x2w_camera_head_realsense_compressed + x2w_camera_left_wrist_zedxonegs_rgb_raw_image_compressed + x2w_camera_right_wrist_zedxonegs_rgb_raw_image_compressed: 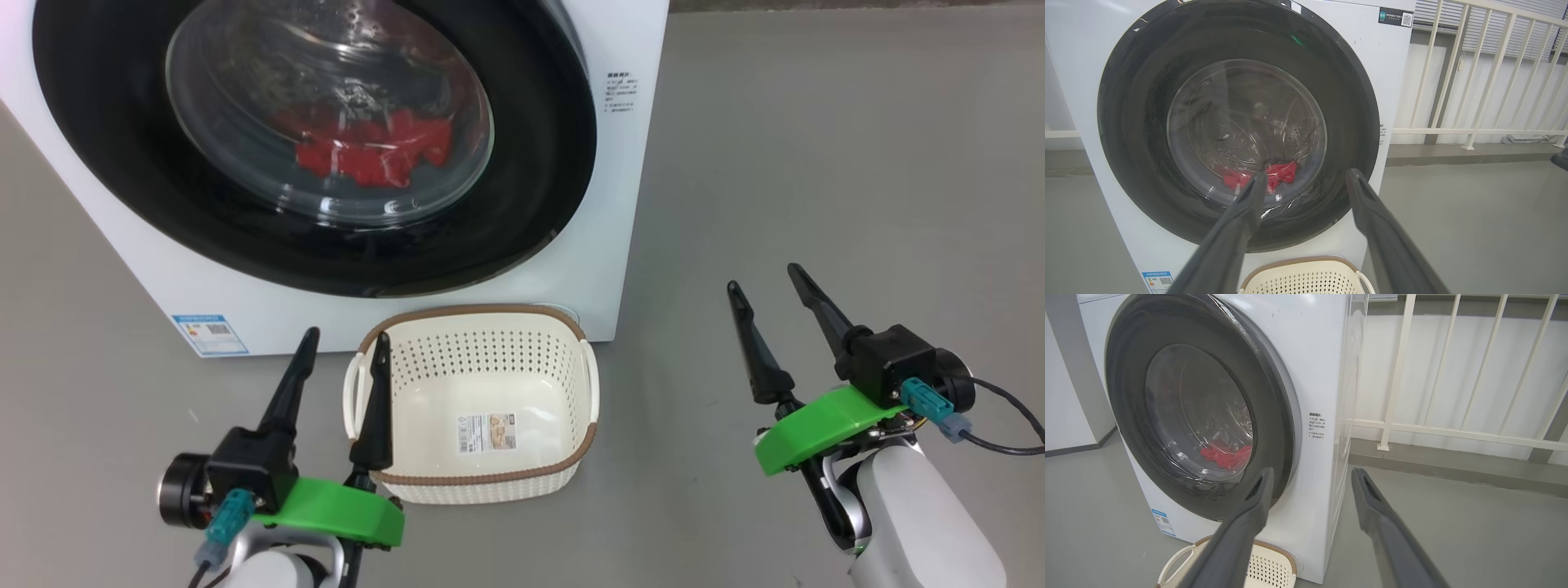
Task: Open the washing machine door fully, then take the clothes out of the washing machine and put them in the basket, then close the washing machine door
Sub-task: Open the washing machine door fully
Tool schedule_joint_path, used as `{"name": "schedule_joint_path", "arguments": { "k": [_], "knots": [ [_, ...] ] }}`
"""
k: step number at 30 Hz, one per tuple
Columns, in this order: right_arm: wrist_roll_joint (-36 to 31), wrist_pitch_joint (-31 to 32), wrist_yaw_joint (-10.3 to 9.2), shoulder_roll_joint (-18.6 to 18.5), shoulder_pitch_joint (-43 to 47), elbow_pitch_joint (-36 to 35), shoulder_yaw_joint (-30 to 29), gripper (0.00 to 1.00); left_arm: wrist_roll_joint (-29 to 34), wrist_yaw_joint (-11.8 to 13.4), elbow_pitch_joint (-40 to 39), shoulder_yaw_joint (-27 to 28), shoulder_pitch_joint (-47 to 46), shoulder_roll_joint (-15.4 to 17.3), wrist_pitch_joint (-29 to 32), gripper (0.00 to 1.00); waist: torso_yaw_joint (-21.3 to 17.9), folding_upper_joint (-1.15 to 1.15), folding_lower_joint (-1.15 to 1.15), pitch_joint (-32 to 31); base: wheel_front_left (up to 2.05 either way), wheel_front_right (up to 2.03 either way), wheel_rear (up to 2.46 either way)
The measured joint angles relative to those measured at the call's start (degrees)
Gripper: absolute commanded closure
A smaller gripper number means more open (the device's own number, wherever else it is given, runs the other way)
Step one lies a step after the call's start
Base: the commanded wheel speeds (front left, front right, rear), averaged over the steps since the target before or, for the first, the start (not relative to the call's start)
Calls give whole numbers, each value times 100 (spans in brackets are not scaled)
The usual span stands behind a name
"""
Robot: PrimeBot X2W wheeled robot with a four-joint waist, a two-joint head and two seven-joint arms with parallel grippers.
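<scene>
The white washing machine (630,204) stands ahead with its round black washing machine door (535,163) lying against its front. Red clothes (367,151) show through the glass bowl, low in the drum. The cream basket (490,359) sits empty on the floor right below the door. My left gripper (345,335) is open at the basket's left rim, fingers pointing at the machine. My right gripper (763,278) is open over bare floor to the machine's right, holding nothing. The left wrist view faces the door (1237,122) and clothes (1276,175) between open fingers (1241,220).
Grey floor (816,163) spreads to the right of the machine. A white railing (1453,433) runs along the wall behind that side. A blue label (210,333) marks the machine's lower left corner.
</scene>
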Motion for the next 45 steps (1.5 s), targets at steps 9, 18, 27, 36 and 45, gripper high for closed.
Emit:
{"name": "schedule_joint_path", "arguments": {
  "k": [9, 18, 27, 36, 45],
  "knots": [
    [-55, 0, 0, -1, -105, -247, -136, 100, -46, 0, -234, -110, -117, 1, 0, 0, 118, 0, 0, 256, 0, 0, 0],
    [998, 0, 0, -10, -591, -256, -354, 100, -48, 4, -543, -244, -304, 4, -1, 0, 331, 0, 0, 687, 0, 0, 0],
    [2662, -1, 0, -24, -1427, 167, -354, 100, -101, 59, -869, -330, -509, 5, -1, 0, 526, 0, 0, 1144, 0, 0, 0],
    [3991, 537, -1, -49, -2381, 681, -537, 100, -101, 79, -1166, -359, -600, 5, -1, 0, 689, 0, 0, 1590, 0, 0, 0],
    [5056, 1692, -1, -70, -3169, 859, -814, 100, -98, 111, -1308, -378, -750, 3, -42, 0, 825, 0, 0, 2074, 0, 0, 0]
  ]
}}
